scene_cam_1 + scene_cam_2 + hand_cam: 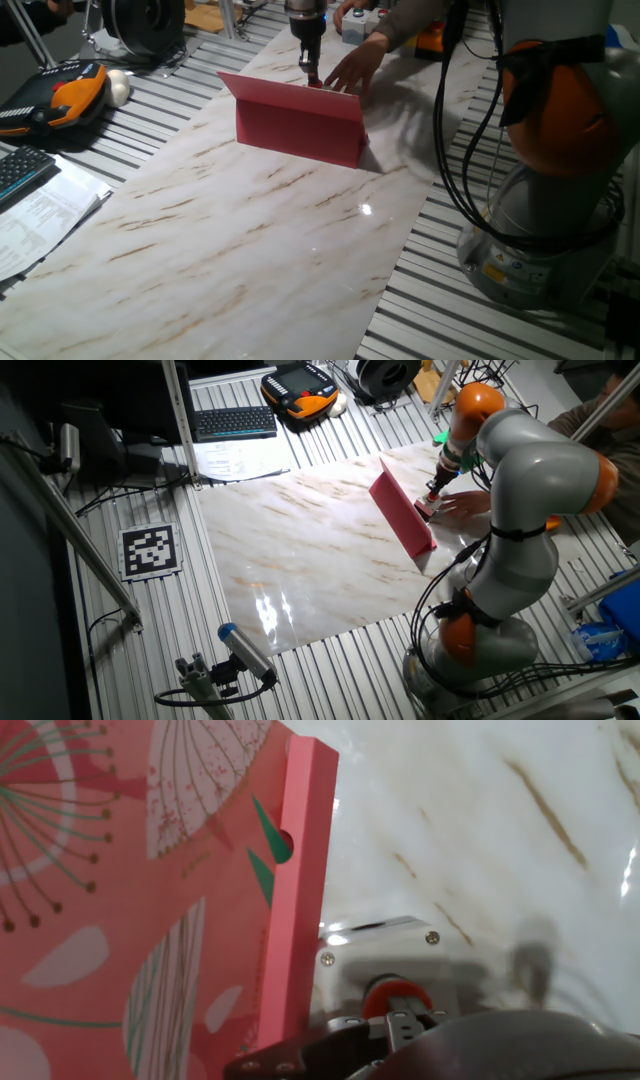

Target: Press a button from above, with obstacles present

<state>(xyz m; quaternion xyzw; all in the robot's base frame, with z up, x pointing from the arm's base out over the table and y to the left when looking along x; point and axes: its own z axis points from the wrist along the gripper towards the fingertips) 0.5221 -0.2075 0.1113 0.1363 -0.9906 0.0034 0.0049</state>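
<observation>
The button (394, 996), a small red cap on a pale base (375, 955), shows in the hand view just right of the panel's edge. My gripper (400, 1028) hangs right over the cap, its fingertips together. The obstacle, a low crimson panel (300, 125), stands upright on the marble table (250, 230). In this fixed view it partly hides the button, and the gripper (312, 72) comes down just behind its top edge. In the other fixed view the gripper (436, 496) is at the panel's (404, 516) far side, over the pale base (427, 510).
A person's hand (352, 66) rests on the table right beside the button, also in the other fixed view (468, 503). An orange teach pendant (62, 98), a keyboard (22, 172) and papers lie at the left. The arm's base (540, 240) stands at the right.
</observation>
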